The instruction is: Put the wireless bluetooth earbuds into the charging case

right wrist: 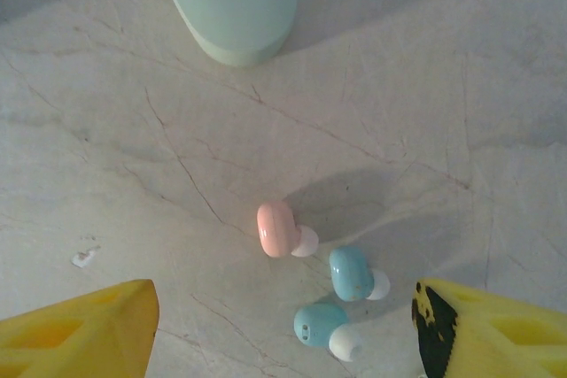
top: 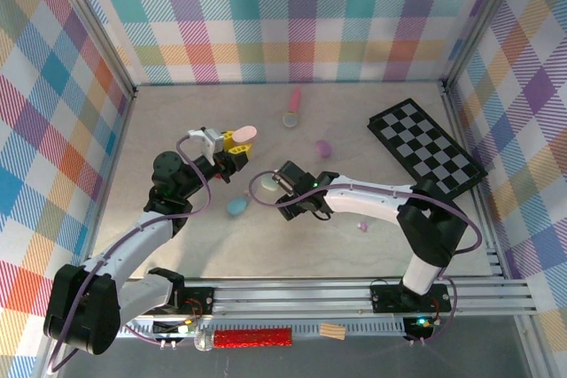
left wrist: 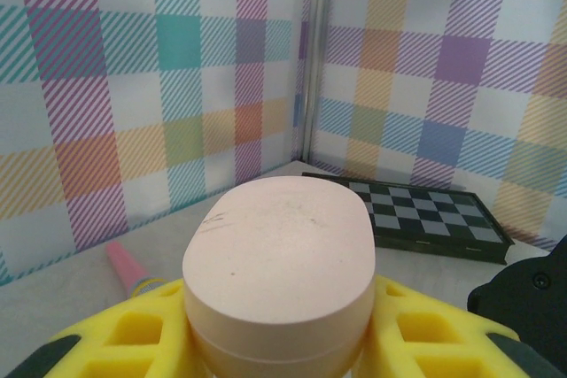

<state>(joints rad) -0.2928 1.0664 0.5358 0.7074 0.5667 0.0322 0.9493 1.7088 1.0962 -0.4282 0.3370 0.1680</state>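
Note:
In the right wrist view, three earbuds lie close together on the table: a pink one [right wrist: 279, 229] and two blue ones [right wrist: 352, 273] [right wrist: 321, 325], each with a white tip. My right gripper [right wrist: 283, 334] hangs open just above them, its yellow fingers [right wrist: 80, 334] wide on either side and touching none. A mint charging case [right wrist: 232, 2] lies closed beyond them. My left gripper [left wrist: 279, 343] is shut on a pale pink charging case [left wrist: 279, 263], closed and held above the table. From above, the left gripper [top: 236, 142] and pink case [top: 244, 134] are left of the right gripper [top: 285, 192].
A blue case [top: 236, 206] lies near the mint case [top: 264, 185], and a purple case [top: 323, 146] sits further back. A black checkerboard [top: 425, 148] lies at the back right. A pink toy microphone sits near the back wall. A tiny piece [top: 361, 227] lies beside the right arm.

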